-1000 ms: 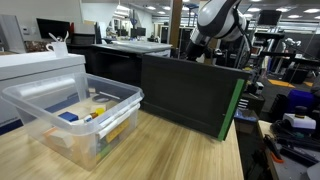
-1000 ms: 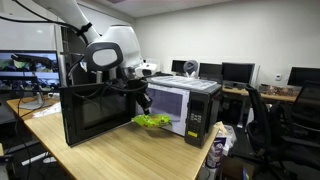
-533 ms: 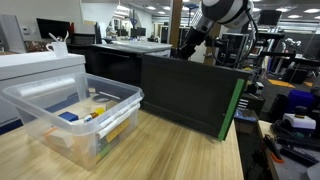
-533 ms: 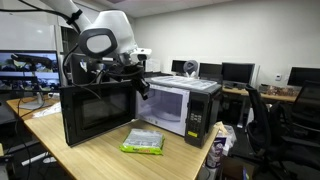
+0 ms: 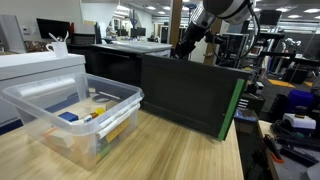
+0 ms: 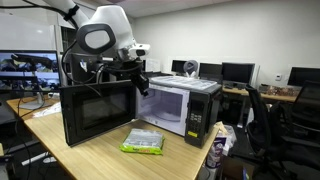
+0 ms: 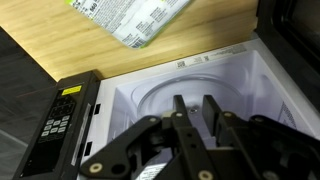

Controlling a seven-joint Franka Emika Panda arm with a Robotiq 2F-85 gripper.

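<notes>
Gripper point(image 7: 194, 104) fingers narrowly apart, seemingly empty, hovering at open microwave point(image 6: 190, 108), flat crinkly green-white packet point(image 6: 143, 143) well below them on wooden table point(image 6: 95, 160), glossy black door point(image 6: 95, 112) ajar

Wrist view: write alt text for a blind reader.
The black gripper, jaws slightly parted and empty, faces into the open white microwave oven. A green-and-white packet lies on the light wooden table beyond; the black keypad panel sits left.

Packet point(image 6: 143, 142) was white and green with dark print; microwave point(image 6: 185, 104) interior was white, its door point(image 6: 95, 112) black; table point(image 6: 95, 162) showed light wood grain
</notes>
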